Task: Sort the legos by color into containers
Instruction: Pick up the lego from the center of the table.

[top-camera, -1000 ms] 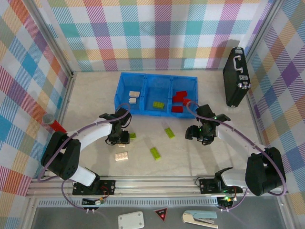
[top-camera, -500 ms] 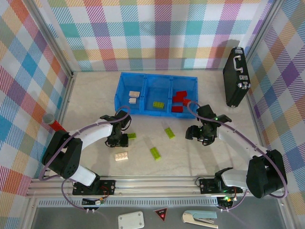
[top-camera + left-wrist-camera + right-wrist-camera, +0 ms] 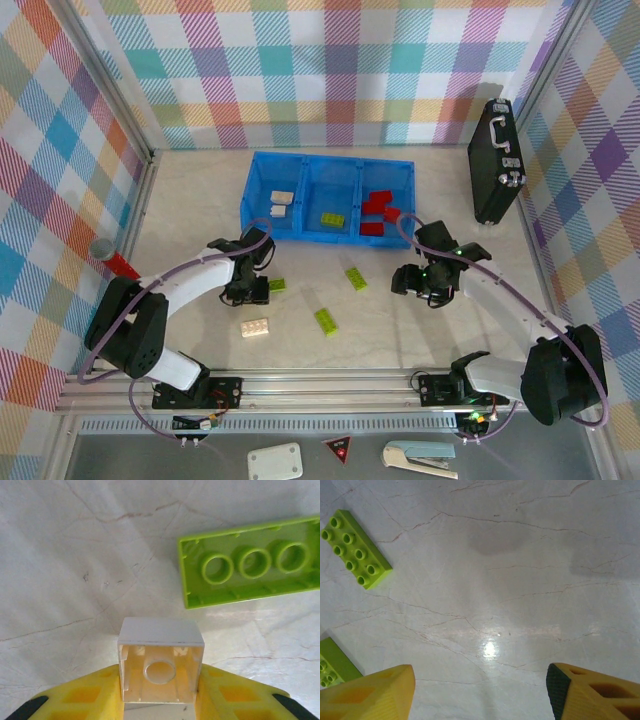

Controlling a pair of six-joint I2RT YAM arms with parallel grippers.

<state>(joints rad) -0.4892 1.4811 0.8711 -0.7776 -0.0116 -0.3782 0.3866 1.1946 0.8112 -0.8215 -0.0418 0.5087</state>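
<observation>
We see the left jaws clamped on a cream brick [image 3: 161, 652], seemingly just off the table [image 3: 75, 580], a lime brick [image 3: 250, 565] at one o'clock. The right jaws stand well apart, empty.

Top external: set above and behind arm bases, angled down; whole table [image 3: 190, 215] and blue tray [image 3: 258, 195] taken in from afar. Left wrist: pointed straight down, very near tabletop; cream brick [image 3: 161, 655] framed at bottom edge within left gripper [image 3: 160, 680], upturned green brick [image 3: 250, 565] just beyond. Right wrist: pointed down from somewhat higher, right gripper [image 3: 480, 672] cut off at lower corners. Shared with top view: marble surface, loose green bricks [image 3: 355, 278].
</observation>
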